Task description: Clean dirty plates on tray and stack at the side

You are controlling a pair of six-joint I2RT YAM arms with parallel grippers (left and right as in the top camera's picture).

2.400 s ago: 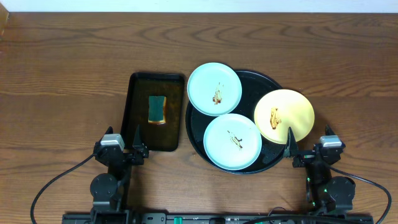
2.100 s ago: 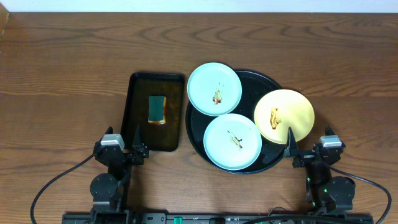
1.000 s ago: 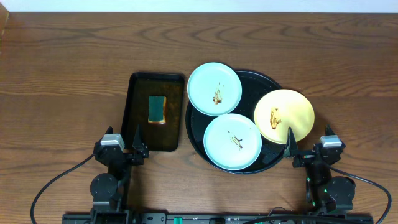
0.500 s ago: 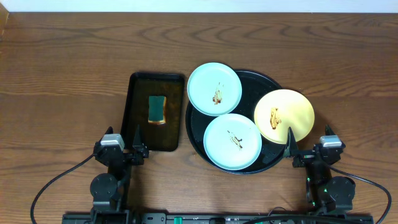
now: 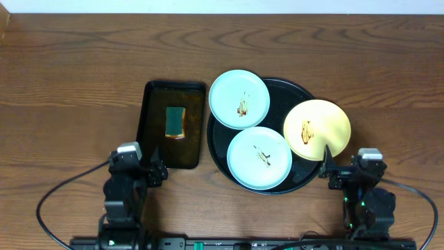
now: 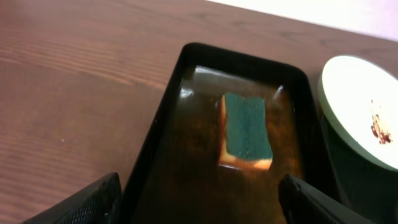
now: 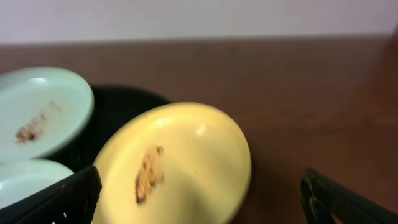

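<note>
Large round glossy black tray (image 5: 281, 97) with a raised rim sat flat, right of table centre. Three small round plates sat on it, all face up, each with a brown sauce smear near the middle. Pale mint-blue far plate (image 5: 239, 98) overhung the tray's far-left rim. Pale mint-blue near plate (image 5: 259, 157) lay inside the tray at the front. Yellow plate (image 5: 317, 130) rode over the right rim. Plate edges were just beside each other; contact couldn't be told.
</note>
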